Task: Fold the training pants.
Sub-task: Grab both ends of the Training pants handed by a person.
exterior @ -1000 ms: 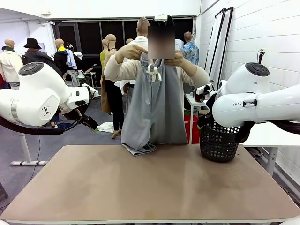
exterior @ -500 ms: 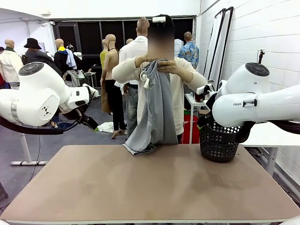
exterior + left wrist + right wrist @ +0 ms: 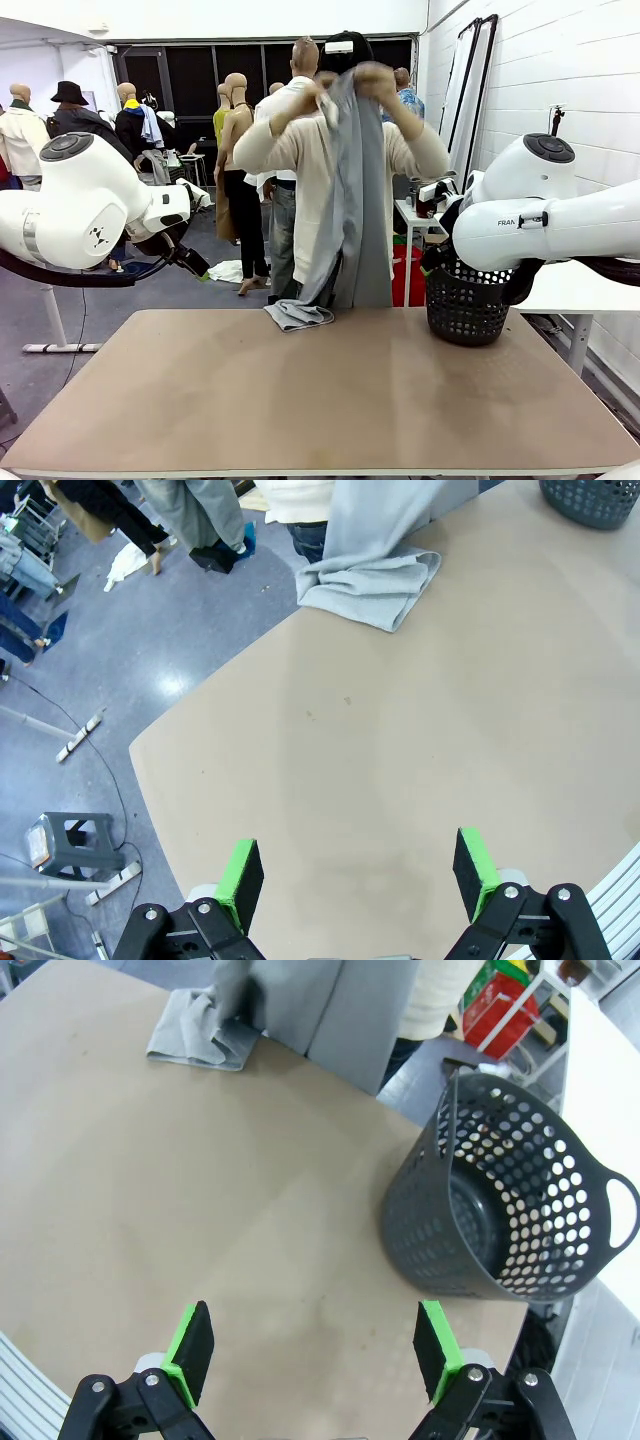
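Over on the left, the left arm [image 3: 80, 200] hangs high by the far-left corner of the table [image 3: 320, 400]. Its wrist view shows the left gripper [image 3: 356, 852] with its green pads spread wide and nothing between them, above bare tabletop.

Far across the table, a little left of the middle, are the training pants [image 3: 355, 200]. They are not lying flat. The person at the far side holds them up with both hands [image 3: 375, 80] at head height, so the grey cloth drops in a long vertical fall. Only the leg ends touch down, in a small rumpled heap [image 3: 375, 580] on the far edge of the table. For now their long axis runs up and down, not along the surface.

That heap lies well ahead of the left gripper, toward the far edge. From the right gripper [image 3: 312, 1335] the same heap [image 3: 200, 1040] sits far off and across to its left. I would judge the left arm the nearer of the two, though neither is close, and the person's hands have the pants for now.

To the right, a black basket [image 3: 468, 305] stands on the far right of the table, partly behind the right arm [image 3: 540, 210]. The right gripper is also spread wide and empty, with the basket [image 3: 500, 1210] just ahead of it to one side.
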